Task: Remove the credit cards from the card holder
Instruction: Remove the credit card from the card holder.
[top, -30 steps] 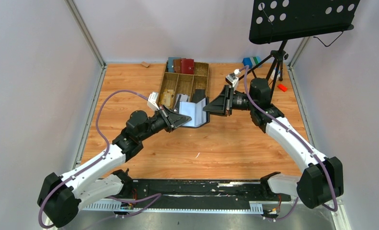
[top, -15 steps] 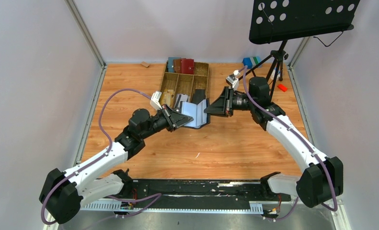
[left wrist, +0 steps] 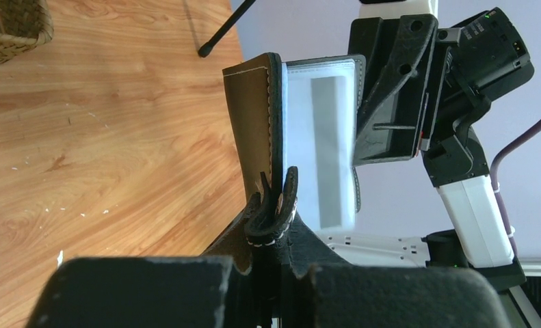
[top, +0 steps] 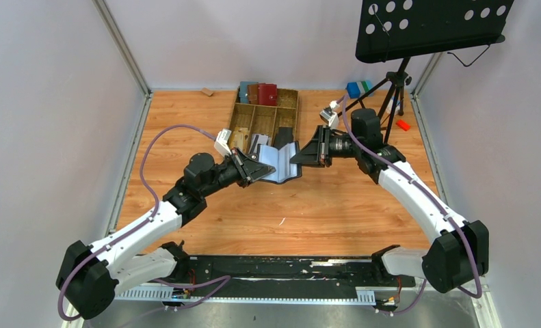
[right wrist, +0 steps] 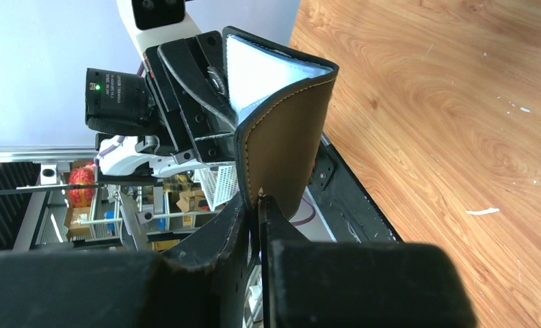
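Your top view looks down from high behind the near edge over the whole table (top: pixel 336 205). Your left wrist camera sits tight behind the left gripper (left wrist: pixel 273 236), facing the right arm (left wrist: pixel 469 205); the right one, behind the right gripper (right wrist: pixel 259 219), faces the left arm. All three share the card holder (top: pixel 281 164).

Pale lilac walls (top: pixel 48 102) enclose a wooden table (top: pixel 336 212) and black music stand (top: pixel 425 27).
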You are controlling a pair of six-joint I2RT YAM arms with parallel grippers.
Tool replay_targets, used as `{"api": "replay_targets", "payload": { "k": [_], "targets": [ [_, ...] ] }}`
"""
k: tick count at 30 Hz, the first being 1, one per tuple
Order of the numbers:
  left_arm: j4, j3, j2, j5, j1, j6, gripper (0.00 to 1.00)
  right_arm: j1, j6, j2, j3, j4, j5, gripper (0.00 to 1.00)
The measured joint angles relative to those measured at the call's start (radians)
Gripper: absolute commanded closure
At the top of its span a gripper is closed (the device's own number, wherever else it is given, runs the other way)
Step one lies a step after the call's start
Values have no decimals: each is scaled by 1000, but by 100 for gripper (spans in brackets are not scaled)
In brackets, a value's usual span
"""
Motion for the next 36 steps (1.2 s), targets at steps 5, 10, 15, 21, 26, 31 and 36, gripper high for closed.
{"api": "replay_targets", "payload": {
  "k": [5, 10, 15, 21, 26, 31, 36],
  "targets": [
    [18, 0, 10, 0, -6, -2, 100, 17, 31, 0, -2, 68, -9, 100],
    [31, 0, 19, 0, -17, -1, 100, 24, 27, 0, 0, 63, -8, 98],
    [-15, 4, 20, -3, -21, 10, 100, 26, -65, 22, 51, -107, 39, 64],
    [-47, 13, 19, -3, -28, 22, 100, 29, -98, 31, 54, -174, 65, 50],
    [-57, 13, 13, -6, -28, 26, 100, 29, -110, 31, 54, -190, 76, 41],
    [-58, 13, -8, -18, -29, 25, 100, 29, -98, 6, 49, -158, 81, 44],
    [-42, 14, -20, -24, -29, 17, 100, 29, -78, -31, 47, -111, 80, 55]
  ]
}}
